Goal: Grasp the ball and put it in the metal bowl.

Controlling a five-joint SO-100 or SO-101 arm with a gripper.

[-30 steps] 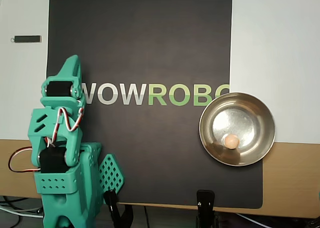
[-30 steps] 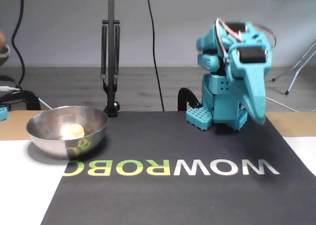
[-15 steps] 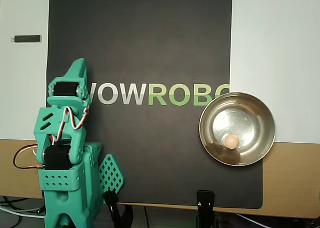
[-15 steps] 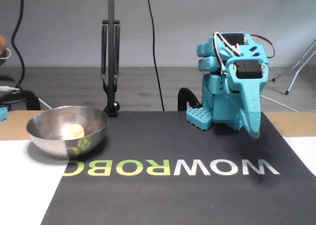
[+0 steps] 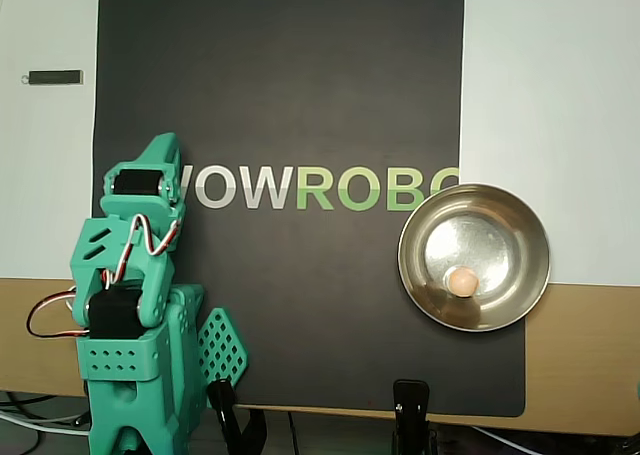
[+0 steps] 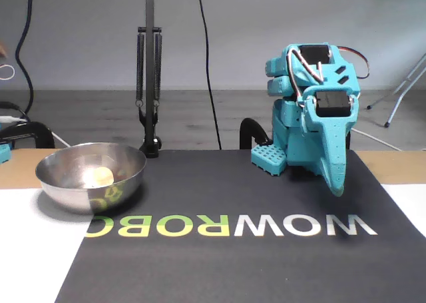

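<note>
The ball [image 5: 461, 281] is a small, smooth, tan sphere lying on the flat bottom of the metal bowl [image 5: 520, 230], slightly toward 7 o'clock from the bowl's centre in the overhead view. The bowl is round, shallow and silvery, with a shiny scuffed floor and a wide rim; in the fixed view the ball [image 6: 102, 177] shows just above the near rim [image 6: 90, 173].

The gripper [image 6: 337, 186] is folded down in front of the teal arm [image 5: 125, 315], its tip pointing at the mat, well apart from the bowl. Its fingers lie together with no gap showing, and they hold nothing.

The bowl sits at the 4 o'clock edge of a black mat [image 5: 300, 75] printed with white and green letters [image 5: 300, 187], overlapping onto white paper [image 5: 550, 95]. Below is a wooden table [image 5: 580, 365]. Clamps [image 5: 410, 405] grip the mat's 6 o'clock edge. Behind, the fixed view shows a grey wall [image 6: 80, 23] and a lamp stand [image 6: 149, 83].
</note>
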